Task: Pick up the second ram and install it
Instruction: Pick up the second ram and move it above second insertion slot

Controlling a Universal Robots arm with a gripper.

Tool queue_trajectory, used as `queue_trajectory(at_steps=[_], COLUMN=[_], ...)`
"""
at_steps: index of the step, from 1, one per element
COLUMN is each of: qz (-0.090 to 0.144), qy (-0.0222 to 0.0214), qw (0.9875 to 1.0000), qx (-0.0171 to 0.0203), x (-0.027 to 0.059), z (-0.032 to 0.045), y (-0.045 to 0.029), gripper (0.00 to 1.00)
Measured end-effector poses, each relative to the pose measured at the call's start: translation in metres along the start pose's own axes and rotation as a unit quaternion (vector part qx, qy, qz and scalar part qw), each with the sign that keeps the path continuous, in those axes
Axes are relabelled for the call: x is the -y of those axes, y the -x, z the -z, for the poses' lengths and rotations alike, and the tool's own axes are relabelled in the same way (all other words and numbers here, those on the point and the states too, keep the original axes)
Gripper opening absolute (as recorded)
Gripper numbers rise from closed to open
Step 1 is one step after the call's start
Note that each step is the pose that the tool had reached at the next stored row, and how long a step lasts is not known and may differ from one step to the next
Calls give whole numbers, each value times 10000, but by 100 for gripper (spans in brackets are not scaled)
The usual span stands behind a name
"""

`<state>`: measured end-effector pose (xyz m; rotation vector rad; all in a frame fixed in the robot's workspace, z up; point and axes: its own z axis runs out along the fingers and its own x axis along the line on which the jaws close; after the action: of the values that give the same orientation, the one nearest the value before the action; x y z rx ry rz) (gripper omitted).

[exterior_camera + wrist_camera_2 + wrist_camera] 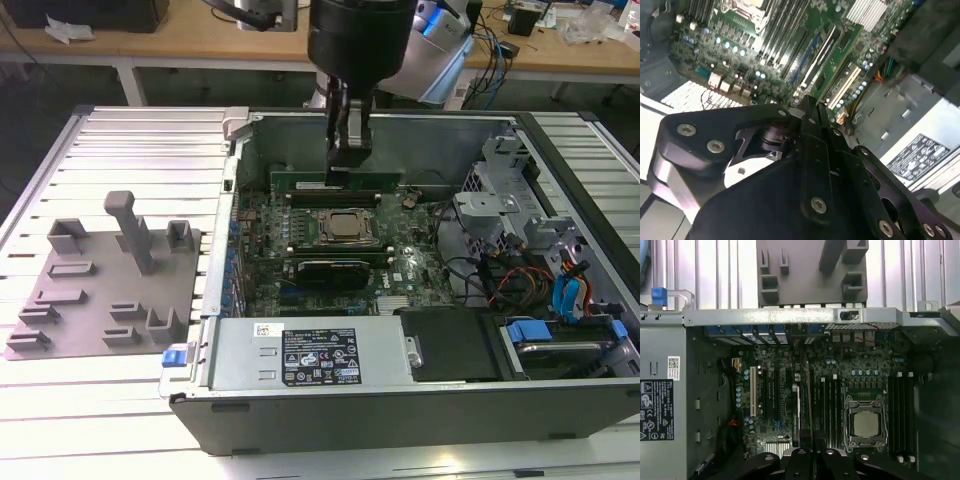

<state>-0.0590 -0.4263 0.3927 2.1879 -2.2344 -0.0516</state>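
- Inside open PC case [400,418], gripper [348,170] clamps narrow on second ram [300,183], fingers pinching its top edge.
- Stick stands upright on edge btwn CPU socket [345,228] & power supply, over mobo slots [300,197].

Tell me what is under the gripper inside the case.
The second ram, a green stick on edge, clamped mid-length by the gripper, beside the CPU socket. The stick covers the slot below, so its seating cannot be seen.
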Motion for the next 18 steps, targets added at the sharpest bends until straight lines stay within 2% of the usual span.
queue_trajectory(at_steps=[4, 8, 12, 15, 18], qz=[0, 0, -1, 0, 0], qy=[10, 15, 22, 33, 33], qw=[10000, 10000, 10000, 10000, 10000], qx=[0, 0, -1, -1, -1], x=[148, 234, 317, 448, 461], z=[-86, -219, -290, -388, -484], y=[19, 24, 28, 35, 34], gripper=[11, 11, 11, 11, 11])
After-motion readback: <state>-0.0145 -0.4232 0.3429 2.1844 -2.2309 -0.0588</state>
